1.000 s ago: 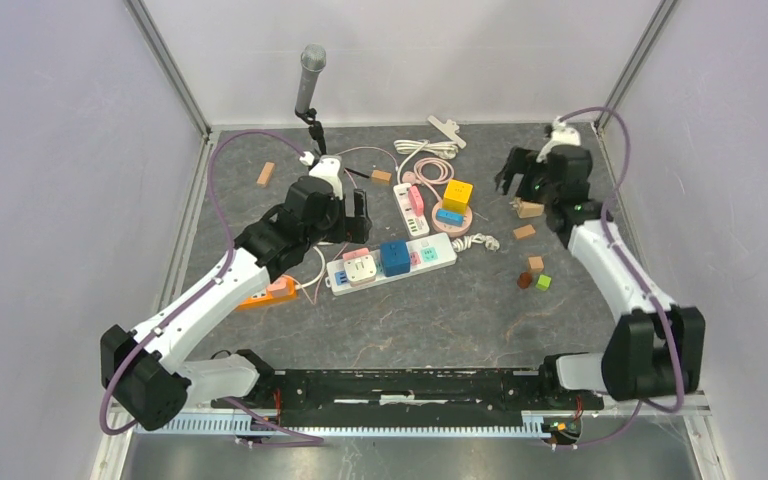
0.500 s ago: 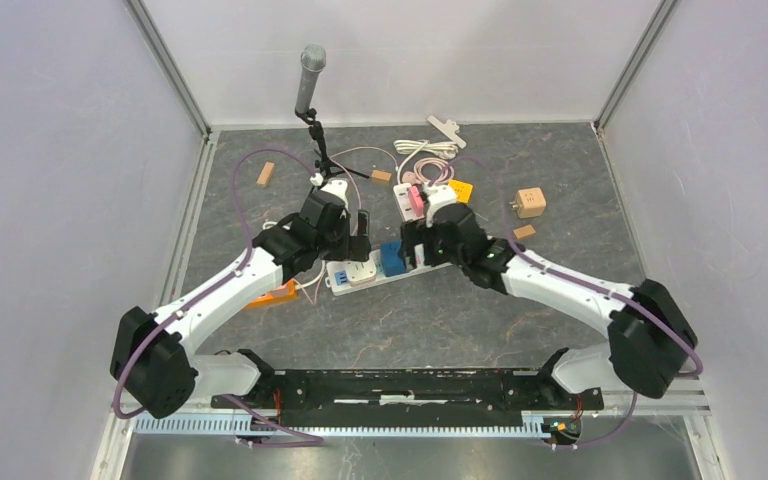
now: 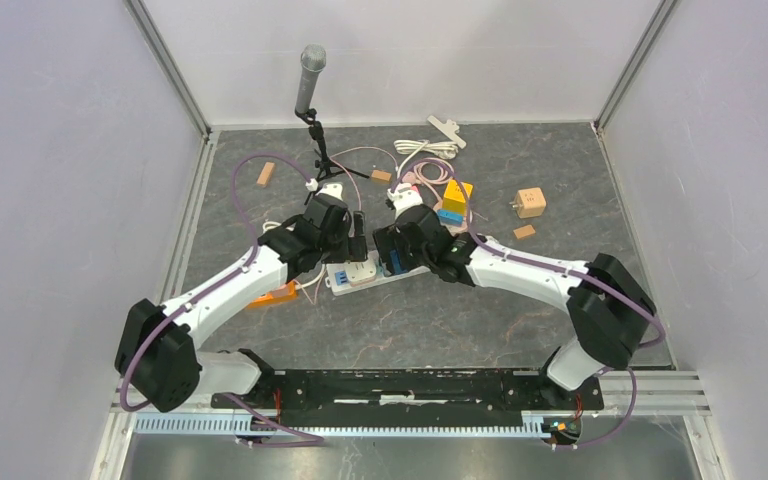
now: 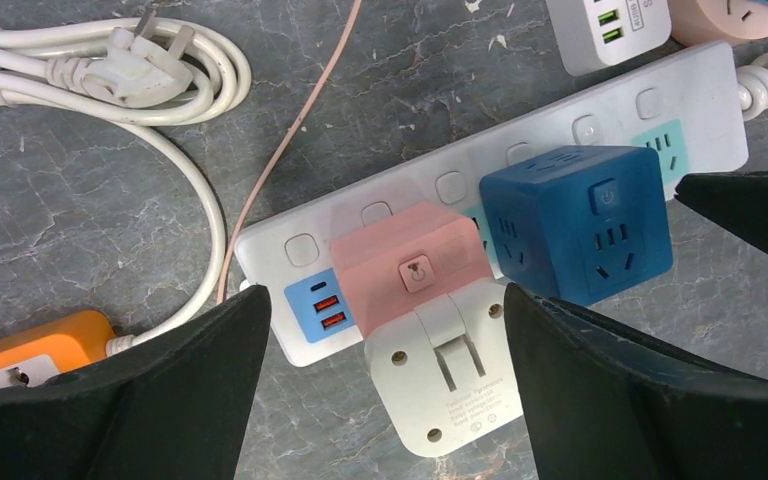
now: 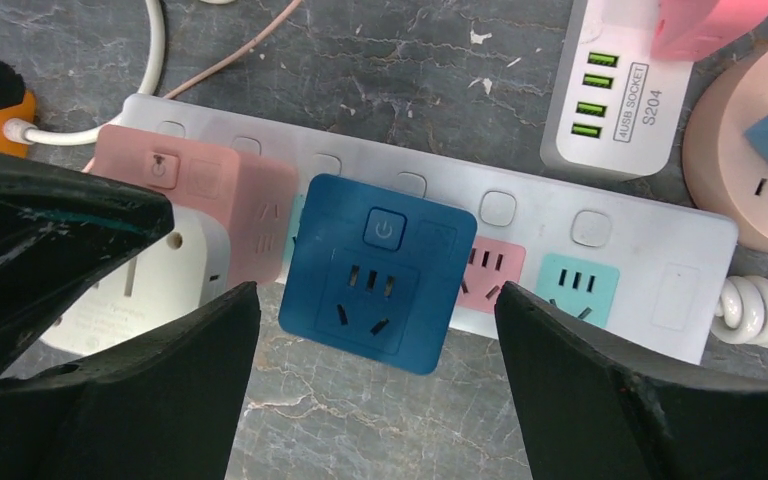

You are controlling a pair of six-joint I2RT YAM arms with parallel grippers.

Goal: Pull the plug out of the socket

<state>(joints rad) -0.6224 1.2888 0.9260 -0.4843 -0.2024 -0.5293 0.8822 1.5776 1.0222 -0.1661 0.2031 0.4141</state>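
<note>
Blue plug [image 5: 375, 270] sat mid-frame on the strip [image 5: 600, 235], between the spread fingers of my right gripper [image 5: 375, 295]; the strip ran left-right, along my closing line. My left gripper [image 4: 385, 295], also apart, straddled the pink plug [image 4: 410, 265] just left of it.

Arms [image 3: 230, 290] angled inward — close together, fingers [image 4: 110, 400] spread wide

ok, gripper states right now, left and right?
Left gripper: open, straddling the pink adapter, nothing held.
Right gripper: open, straddling the blue cube adapter, nothing held.
</note>
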